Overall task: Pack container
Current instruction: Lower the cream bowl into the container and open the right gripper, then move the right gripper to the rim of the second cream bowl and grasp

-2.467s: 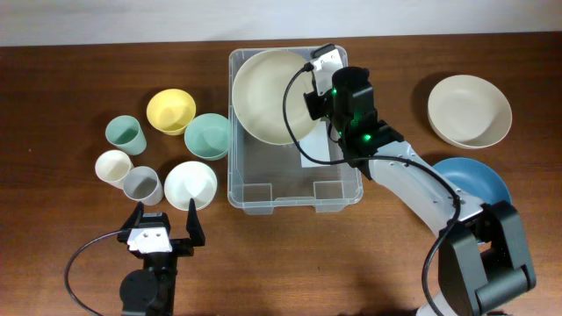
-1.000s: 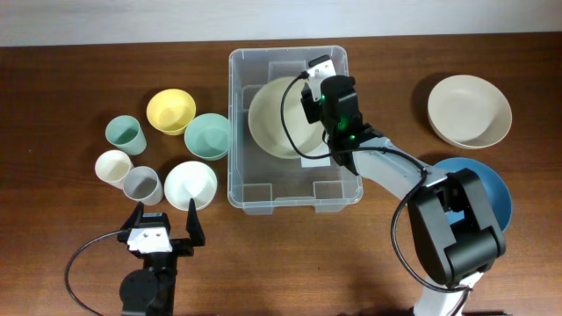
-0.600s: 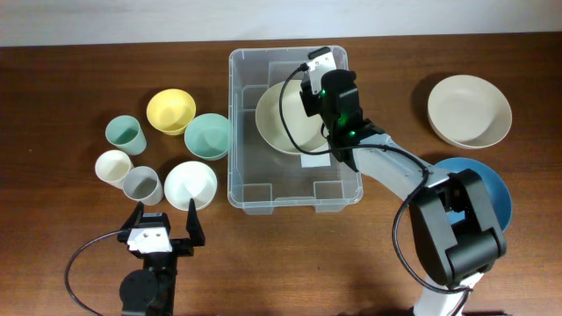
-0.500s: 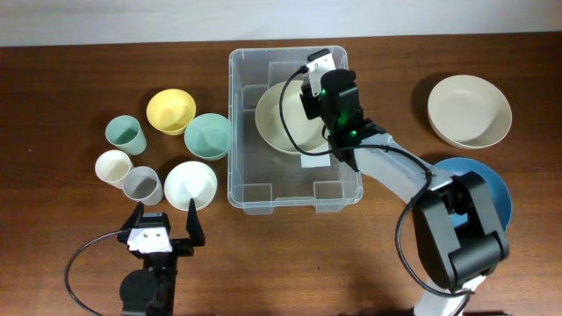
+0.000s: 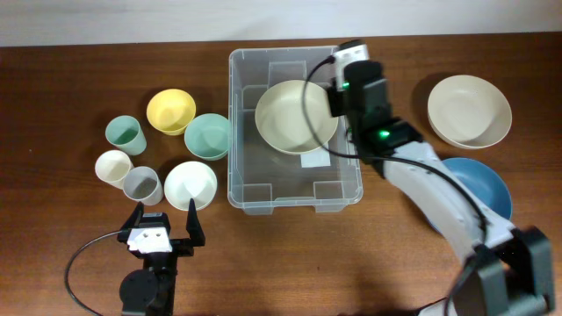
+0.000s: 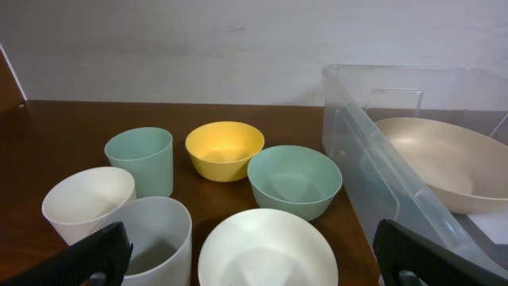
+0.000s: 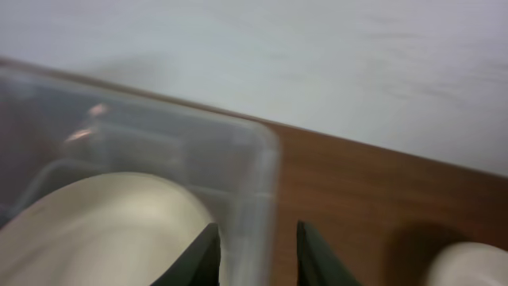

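In the overhead view you have the container (image 5: 263,180) at the upper centre of the table (image 5: 70,263). A bowl (image 5: 296,117) lies inside it, in the upper half, about midway between the left and right walls. Left of the container you'll find the top bowl (image 5: 170,111), the middle bowl (image 5: 207,135) just beside the container's left wall, and the bottom bowl (image 5: 190,184). Further left stand the top cup (image 5: 125,133), the left cup (image 5: 113,166) below it, and the bottom cup (image 5: 141,185) just beside the bottom bowl. At upper right, apart from the container, sits the right bowl (image 5: 469,111). The lower right bowl (image 5: 493,183) is just below it, partly under the right arm (image 5: 421,171).
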`<act>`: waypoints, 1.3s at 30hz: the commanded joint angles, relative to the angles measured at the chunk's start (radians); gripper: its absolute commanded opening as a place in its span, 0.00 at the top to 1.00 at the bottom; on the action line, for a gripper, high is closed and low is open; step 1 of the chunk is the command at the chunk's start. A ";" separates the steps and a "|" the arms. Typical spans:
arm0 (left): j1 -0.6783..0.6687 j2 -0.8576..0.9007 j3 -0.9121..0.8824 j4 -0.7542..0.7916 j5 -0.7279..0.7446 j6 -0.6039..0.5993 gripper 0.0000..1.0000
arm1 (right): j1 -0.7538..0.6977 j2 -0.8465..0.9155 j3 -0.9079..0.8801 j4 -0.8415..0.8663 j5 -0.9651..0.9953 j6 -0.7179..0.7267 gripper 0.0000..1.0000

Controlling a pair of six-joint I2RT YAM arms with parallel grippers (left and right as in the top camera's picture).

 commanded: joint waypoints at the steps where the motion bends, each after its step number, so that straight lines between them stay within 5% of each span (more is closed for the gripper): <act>1: 0.006 0.000 -0.010 0.003 0.011 0.019 0.00 | -0.087 -0.083 0.021 -0.045 0.131 0.086 0.73; 8: 0.006 0.000 -0.010 0.003 0.011 0.019 0.00 | -0.362 -0.123 0.021 -0.174 0.080 0.262 0.71; 17: 0.006 0.000 -0.010 0.003 0.011 0.019 0.00 | -0.763 -0.077 0.019 -0.229 -0.206 0.322 0.35; 21: 0.006 0.000 -0.010 0.003 0.011 0.019 0.00 | -0.883 -0.037 0.018 -0.229 -0.289 0.321 0.29; 39: 0.006 0.000 -0.010 0.003 0.011 0.019 0.01 | -0.977 0.318 0.018 -0.169 -0.469 0.288 0.33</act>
